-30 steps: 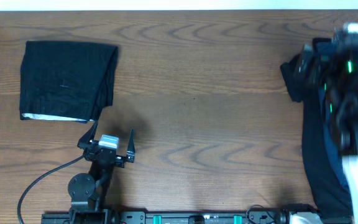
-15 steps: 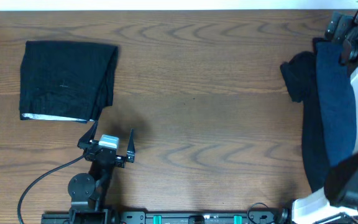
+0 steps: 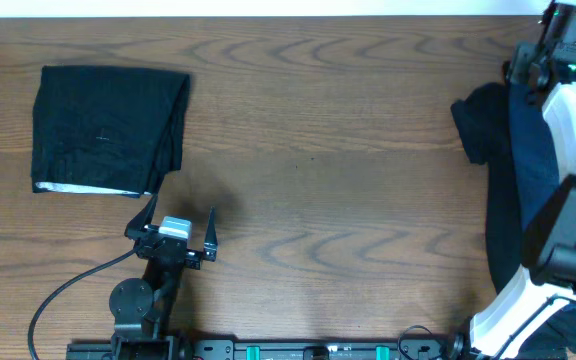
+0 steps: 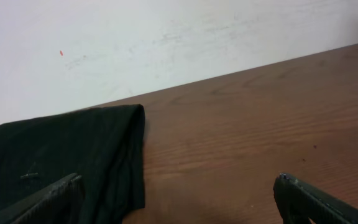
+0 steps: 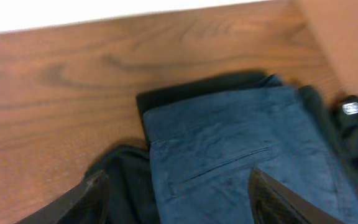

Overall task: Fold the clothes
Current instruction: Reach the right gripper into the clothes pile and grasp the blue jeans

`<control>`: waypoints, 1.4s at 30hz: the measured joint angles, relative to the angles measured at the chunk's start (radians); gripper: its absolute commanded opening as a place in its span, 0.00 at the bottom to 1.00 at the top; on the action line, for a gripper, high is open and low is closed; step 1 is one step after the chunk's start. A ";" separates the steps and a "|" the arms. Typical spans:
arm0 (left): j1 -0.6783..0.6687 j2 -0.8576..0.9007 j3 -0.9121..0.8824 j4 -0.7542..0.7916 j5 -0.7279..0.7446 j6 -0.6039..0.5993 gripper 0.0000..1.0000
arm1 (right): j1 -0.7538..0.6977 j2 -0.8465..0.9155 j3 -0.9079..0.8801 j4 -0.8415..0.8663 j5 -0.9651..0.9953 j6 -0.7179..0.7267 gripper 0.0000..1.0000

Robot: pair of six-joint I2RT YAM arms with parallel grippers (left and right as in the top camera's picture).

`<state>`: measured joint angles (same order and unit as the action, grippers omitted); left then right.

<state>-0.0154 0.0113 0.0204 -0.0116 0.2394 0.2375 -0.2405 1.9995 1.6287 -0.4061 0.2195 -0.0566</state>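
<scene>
A folded black garment (image 3: pixel 108 125) with a thin white edge lies at the far left; it also shows in the left wrist view (image 4: pixel 61 155). My left gripper (image 3: pixel 180 222) is open and empty just in front of it, the jaws wide apart in the left wrist view (image 4: pixel 179 205). A dark blue denim-coloured shorts-like piece (image 3: pixel 526 190) lies on black cloth (image 3: pixel 476 125) at the right edge. My right gripper (image 3: pixel 546 68) hovers over the pile's far end. In the right wrist view (image 5: pixel 179 202) it is open above the blue piece (image 5: pixel 229 143) and black cloth (image 5: pixel 120 180), holding nothing.
The white right arm (image 3: pixel 568 230) stretches along the table's right edge over the pile. The left arm's base and cable (image 3: pixel 133 300) sit at the front left. A white wall (image 4: pixel 166 37) runs behind the table's far edge.
The right arm has swung down and back over the pile, its gripper now at the far right corner. The left arm and the folded black garment have not moved.
</scene>
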 measured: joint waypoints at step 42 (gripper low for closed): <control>0.000 0.000 0.000 0.000 0.000 0.000 0.98 | -0.062 0.327 0.003 0.285 -0.098 -0.034 0.53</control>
<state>-0.0154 0.0113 0.0204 -0.0116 0.2390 0.2375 -0.3027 2.3264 1.6314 -0.1211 0.1215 -0.0910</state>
